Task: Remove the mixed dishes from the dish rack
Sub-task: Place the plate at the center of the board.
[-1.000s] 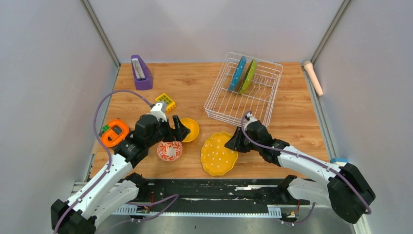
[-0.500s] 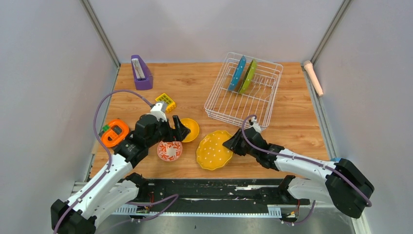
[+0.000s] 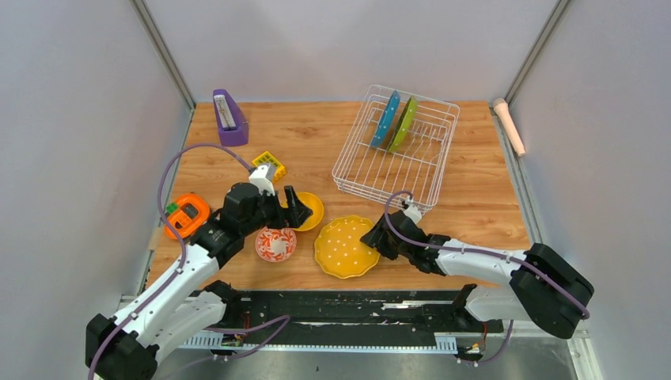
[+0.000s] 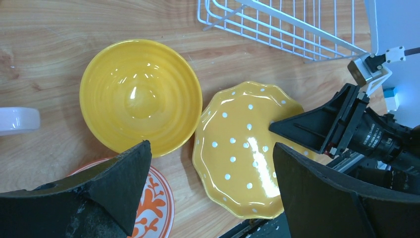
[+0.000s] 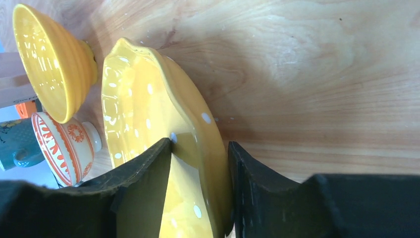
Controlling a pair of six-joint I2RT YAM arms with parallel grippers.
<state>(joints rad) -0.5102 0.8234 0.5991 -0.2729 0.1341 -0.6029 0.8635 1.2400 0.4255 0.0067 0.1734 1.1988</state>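
Note:
My right gripper [image 3: 378, 235] is opening at the right rim of the yellow dotted plate [image 3: 346, 247], with the rim still between both fingers [image 5: 200, 148]. The plate [image 5: 143, 94] lies on the wood near the table's front edge. My left gripper [image 3: 294, 210] is open and empty, hovering over the gap between the plain yellow bowl [image 4: 141, 94], the red-and-white bowl [image 4: 156, 198] and the plate [image 4: 242, 148]. Both bowls stand on the table left of the plate. The white dish rack [image 3: 352, 134] at the back right holds a blue plate [image 3: 387, 119] and a green plate [image 3: 403, 123] upright.
A purple wedge holder [image 3: 229, 117] stands at the back left. A yellow grid block [image 3: 269, 166] and an orange round gadget [image 3: 187, 215] lie near my left arm. A pinkish cylinder [image 3: 509, 125] lies along the right wall.
My right gripper has lowered the yellow plate onto the table. My left arm shifted only slightly.

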